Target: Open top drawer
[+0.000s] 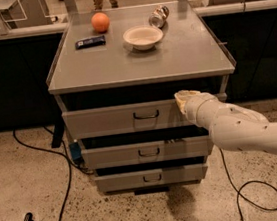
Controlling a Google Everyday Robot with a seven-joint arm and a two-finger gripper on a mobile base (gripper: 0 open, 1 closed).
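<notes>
The top drawer [109, 120] is the widest grey drawer of three, right under the cabinet top, with a small dark wire handle [146, 115] at its centre. Its front stands a little proud of the two narrower drawers below. My white arm reaches in from the right. The gripper [181, 98] is at the arm's tip, in front of the right part of the top drawer's front, to the right of the handle and level with the drawer's upper edge. It holds nothing that I can see.
On the cabinet top [98, 67] lie an orange [100, 22], a dark bar [90, 41], a white bowl [142, 36] and a tipped can [158, 16]. Black cables [58, 157] run over the floor left and right. A dark counter stands behind.
</notes>
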